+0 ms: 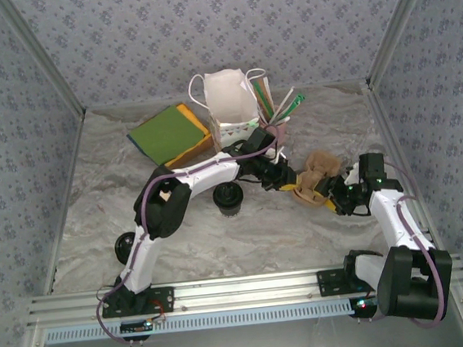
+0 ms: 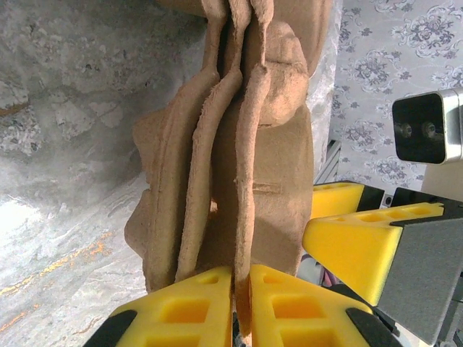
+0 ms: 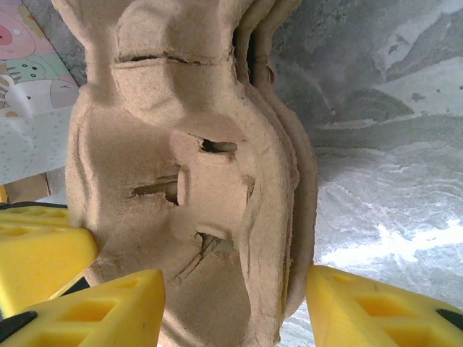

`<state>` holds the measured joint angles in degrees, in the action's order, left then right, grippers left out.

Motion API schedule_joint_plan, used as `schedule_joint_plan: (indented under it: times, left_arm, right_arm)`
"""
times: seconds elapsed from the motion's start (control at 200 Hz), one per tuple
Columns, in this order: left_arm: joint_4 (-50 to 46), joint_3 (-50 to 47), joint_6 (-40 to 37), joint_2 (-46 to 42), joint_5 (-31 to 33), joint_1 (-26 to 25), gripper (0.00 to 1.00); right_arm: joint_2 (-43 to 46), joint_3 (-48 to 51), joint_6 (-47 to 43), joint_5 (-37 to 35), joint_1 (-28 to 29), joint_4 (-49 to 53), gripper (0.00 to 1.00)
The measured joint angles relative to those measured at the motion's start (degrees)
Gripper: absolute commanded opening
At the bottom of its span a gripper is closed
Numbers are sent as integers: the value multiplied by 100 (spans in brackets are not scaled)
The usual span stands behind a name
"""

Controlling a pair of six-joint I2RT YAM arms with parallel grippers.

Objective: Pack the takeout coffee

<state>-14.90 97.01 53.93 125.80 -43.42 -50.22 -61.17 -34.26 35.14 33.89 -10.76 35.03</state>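
Left gripper [image 2: 235, 282] is pinching pulp cup carriers [image 2: 246, 181]; right gripper [image 3: 235, 289] is straddling them, jaws apart. Takeout coffee [image 1: 228, 197] is standing upright, lid upward.

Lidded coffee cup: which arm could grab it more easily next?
Probably left: left gripper is closer to the coffee cup, though it is clamped on the cardboard carriers.
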Motion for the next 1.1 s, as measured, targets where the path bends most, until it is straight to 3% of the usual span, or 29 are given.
schedule_joint_plan:
  times: [0.355,0.62,0.915,0.984,1.099]
  left_arm:
    - [138,0,107,-219,-74,39,13]
    - [140,-13,101,-227,-74,39,12]
    - [114,-13,57,-227,-72,39,12]
    - [103,-13,57,-227,-72,39,12]
    - [96,-13,57,-225,-74,35,12]
  right_arm:
    - [0,0,0,0,-11,0,62]
    - [116,-9,20,15,-81,76,47]
    - [160,-81,72,46,-101,166,48]
    - [162,-85,120,44,-101,192,54]
    - [173,-103,155,44,-101,330,55]
